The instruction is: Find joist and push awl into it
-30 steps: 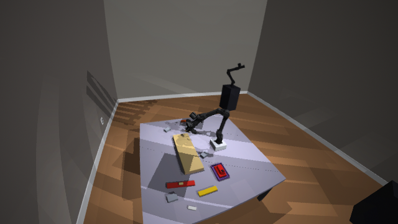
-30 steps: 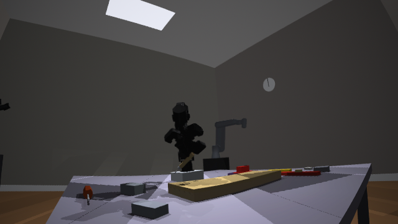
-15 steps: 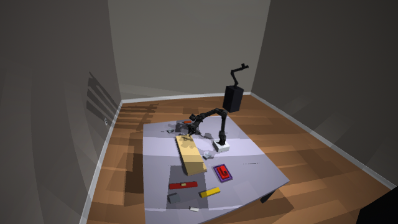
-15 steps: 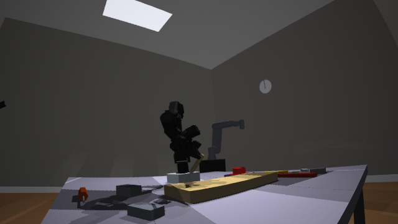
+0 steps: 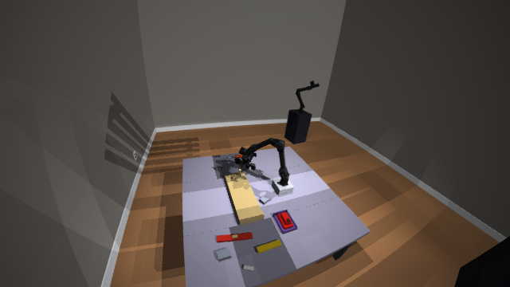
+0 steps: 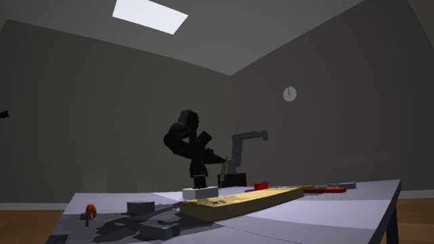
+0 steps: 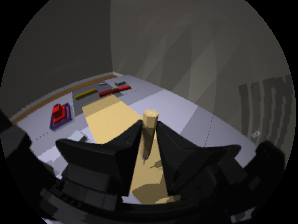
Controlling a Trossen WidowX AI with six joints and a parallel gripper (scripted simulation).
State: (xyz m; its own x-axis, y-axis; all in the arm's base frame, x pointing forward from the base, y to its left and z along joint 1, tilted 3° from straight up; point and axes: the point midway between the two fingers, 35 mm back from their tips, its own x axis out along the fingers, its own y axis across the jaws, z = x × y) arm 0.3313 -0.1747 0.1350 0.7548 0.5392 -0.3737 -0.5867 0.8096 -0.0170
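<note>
Awl point(image 5: 240, 171) point(image 6: 224, 168) point(image 7: 149, 134), top view: it hangs below the tool point(image 5: 241, 167) point(image 6: 225, 159) point(image 7: 149, 123), by the far end of the panel point(image 5: 245, 199) point(image 6: 251, 200) point(image 7: 110, 120); the likely stud finder point(image 5: 284, 218) point(image 6: 261, 185) point(image 7: 58, 112) occupies the tray point(image 5: 296, 227) point(image 6: 249, 190) point(image 7: 69, 123) well apart, presumably freeing the tool. Exterior: the shaft, hidden from above, points down with a slight lean, presumably for piercing. Wrist: both fingers pinch the awl's handle.

Top view: table point(image 5: 205, 203) point(image 6: 305, 217) point(image 7: 172, 112) cut off by bottom edge, dark object point(image 5: 488, 267) by right edge.
</note>
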